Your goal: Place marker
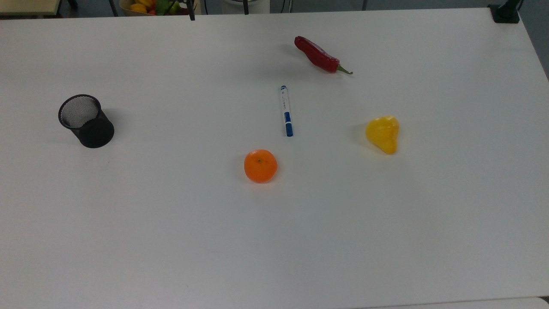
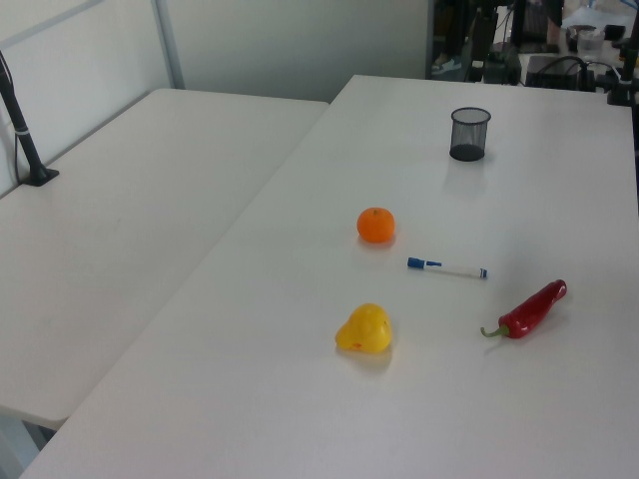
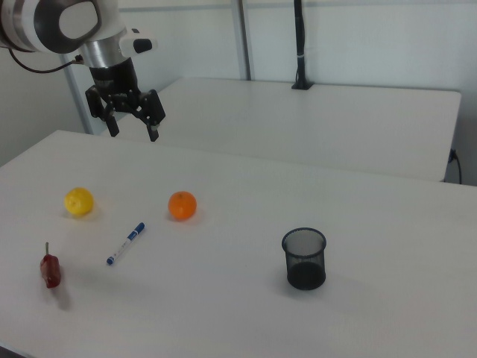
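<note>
**Marker flat on table, gripper open above**

Largest first: white table [image 1: 128, 236], carrying everything. Above it in the right view, the arm [image 3: 52, 22] with gripper [image 3: 134, 128] held high over the table, jaws apart, nothing between them, well apart from every object.

Next, black mesh cup [image 1: 85, 121], upright and open-topped, alone at the top view's left, well apart from the rest.

Then red chili [image 1: 319, 55], lying toward the far edge in the top view, green stem toward the top view's right.

Yellow pepper [image 1: 383, 134] at the top view's right of the marker; orange [image 1: 260, 165] near the marker's capped end, not touching.

Smallest: marker [image 1: 286, 110], lying flat near the table's middle, between chili, orange and yellow pepper, touching none. Long axis nearly vertical in the top view, tilted slightly: blue cap toward the near edge and the orange, small blue tip toward the far edge and the chili. In the left view, cap toward the left view's left; in the right view, cap toward the orange, tip toward the near edge.
</note>
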